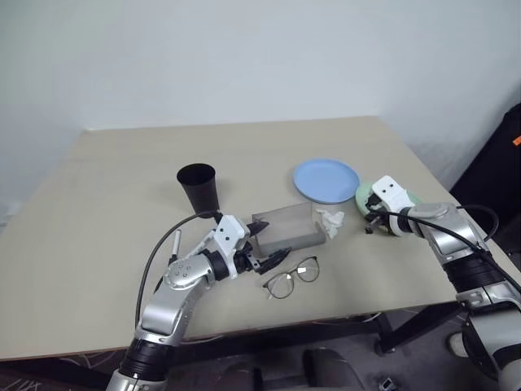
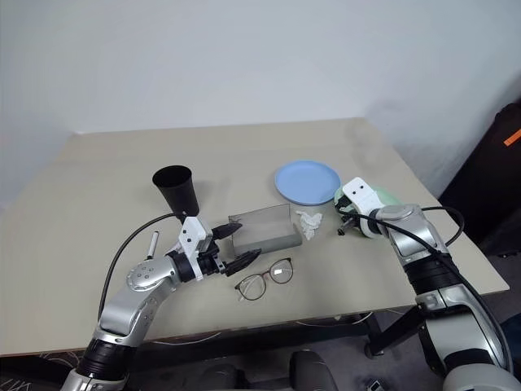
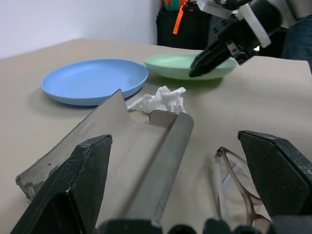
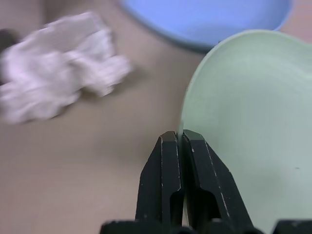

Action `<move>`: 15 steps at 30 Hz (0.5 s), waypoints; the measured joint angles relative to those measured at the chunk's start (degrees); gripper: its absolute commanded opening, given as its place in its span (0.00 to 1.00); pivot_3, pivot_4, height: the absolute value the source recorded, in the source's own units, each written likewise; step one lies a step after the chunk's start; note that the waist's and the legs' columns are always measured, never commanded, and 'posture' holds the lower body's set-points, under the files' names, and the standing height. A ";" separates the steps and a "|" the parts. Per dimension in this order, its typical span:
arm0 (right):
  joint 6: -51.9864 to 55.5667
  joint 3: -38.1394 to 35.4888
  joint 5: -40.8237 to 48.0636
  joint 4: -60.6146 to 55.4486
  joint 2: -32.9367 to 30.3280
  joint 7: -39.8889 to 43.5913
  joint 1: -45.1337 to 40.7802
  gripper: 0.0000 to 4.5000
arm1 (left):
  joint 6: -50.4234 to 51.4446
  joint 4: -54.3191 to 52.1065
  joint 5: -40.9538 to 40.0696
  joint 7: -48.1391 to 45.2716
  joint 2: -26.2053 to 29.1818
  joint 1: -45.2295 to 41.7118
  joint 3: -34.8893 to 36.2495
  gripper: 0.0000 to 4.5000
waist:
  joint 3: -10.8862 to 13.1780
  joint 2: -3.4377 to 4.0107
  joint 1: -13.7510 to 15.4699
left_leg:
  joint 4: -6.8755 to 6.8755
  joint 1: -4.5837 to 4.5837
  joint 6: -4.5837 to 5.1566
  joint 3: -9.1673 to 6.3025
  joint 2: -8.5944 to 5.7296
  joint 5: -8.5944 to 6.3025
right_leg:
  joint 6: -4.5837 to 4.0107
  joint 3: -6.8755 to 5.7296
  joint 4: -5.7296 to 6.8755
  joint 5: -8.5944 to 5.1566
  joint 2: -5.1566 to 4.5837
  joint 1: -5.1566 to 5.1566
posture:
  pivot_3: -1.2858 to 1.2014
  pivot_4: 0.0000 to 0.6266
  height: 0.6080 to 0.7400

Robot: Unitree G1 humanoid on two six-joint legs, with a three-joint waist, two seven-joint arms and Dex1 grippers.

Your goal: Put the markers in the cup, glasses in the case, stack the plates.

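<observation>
**Desk:** Why is my right gripper (image 4: 181, 141) at the mint green plate (image 4: 253, 126)?

**Me:** Its fingers are pinched together on the plate's near rim; I judge that's the hold for lifting it onto the light blue plate (image 1: 326, 179) just beside it, not yet stacked.

**Desk:** Left side?

**Me:** My left gripper (image 2: 232, 247) hangs spread wide and empty, facing the grey case (image 1: 286, 229); the glasses (image 1: 291, 278) lie on the table just beside it. Case lies open, nothing in it.

**Desk:** Cup?

**Me:** Black cup (image 1: 198, 186) upright, contents unreadable; one pale marker (image 1: 174, 244) lies by my left arm.
</observation>
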 measured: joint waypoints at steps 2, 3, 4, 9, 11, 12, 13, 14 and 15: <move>-3.39 -0.11 -1.34 3.03 0.28 -1.57 -1.36 0.00 | -0.05 0.03 0.34 0.16 -0.02 0.00 0.00 0.98 | 0.01 0.02 0.00 | -0.04 -0.04 0.01 0.01 -0.02 0.01 | 0.00 0.01 0.00 0.00 0.00 -0.05 | 0.52 0.00 1.00; -5.32 -0.27 -1.72 4.36 0.39 -2.28 -1.99 0.00 | -0.08 0.06 0.36 0.17 -0.04 -0.01 0.00 0.98 | 0.01 0.02 -0.01 | -0.04 -0.05 0.02 0.01 -0.03 0.01 | 0.00 0.01 0.00 0.00 0.00 -0.05 | 0.52 0.00 1.00; -7.60 -0.47 -2.12 5.55 0.49 -2.83 -2.66 0.00 | -0.12 0.09 0.37 0.18 -0.06 -0.01 0.00 0.98 | 0.01 0.02 -0.03 | -0.05 -0.04 0.02 0.01 -0.03 0.01 | 0.00 0.02 0.00 0.00 0.01 -0.05 | 0.52 0.00 1.00; -20.92 -1.13 -3.79 10.43 1.41 -2.26 -5.94 0.00 | -0.40 0.27 0.44 0.18 -0.19 -0.06 0.00 0.98 | 0.01 0.02 -0.07 | -0.03 0.01 0.05 -0.01 -0.01 0.03 | 0.00 0.07 0.00 0.00 0.02 -0.02 | 0.52 0.00 1.00; -25.66 -0.99 -4.03 12.63 2.07 -0.20 -7.06 0.00 | -0.44 0.51 0.44 0.17 -0.27 -0.11 0.01 0.98 | 0.01 0.02 -0.08 | -0.01 0.05 0.05 -0.03 -0.01 0.03 | 0.00 0.07 0.00 0.00 0.02 0.05 | 0.52 0.00 1.00; -28.22 -0.71 -4.29 14.72 2.74 1.31 -8.28 0.00 | -0.45 0.86 0.43 0.17 -0.32 -0.21 0.03 0.98 | 0.01 0.04 -0.18 | 0.01 0.07 0.06 -0.01 -0.01 0.03 | 0.00 0.09 0.00 0.00 0.02 0.06 | 0.52 0.00 1.00; -30.46 -0.50 -4.38 16.86 3.35 2.73 -9.54 0.00 | -0.45 1.10 0.42 0.18 -0.47 -0.33 0.04 0.98 | 0.01 0.04 -0.23 | 0.02 0.07 0.07 -0.01 -0.01 0.04 | 0.00 0.10 0.00 0.00 0.02 0.07 | 0.52 0.00 1.00; -32.55 -0.24 -4.55 19.59 4.12 4.10 -11.23 0.00 | -0.48 1.33 0.42 0.19 -0.58 -0.49 0.05 0.98 | 0.01 0.04 -0.31 | 0.03 0.08 0.08 0.00 -0.01 0.04 | 0.00 0.10 0.01 0.00 0.02 0.07 | 0.52 0.00 1.00; -34.53 -0.07 -4.73 21.95 4.79 5.24 -12.66 0.00 | -0.54 1.55 0.41 0.24 -0.72 -0.72 0.07 0.98 | 0.01 0.04 -0.34 | 0.05 0.08 0.09 -0.03 -0.01 0.05 | 0.00 0.10 0.01 0.00 0.02 0.10 | 0.52 0.00 1.00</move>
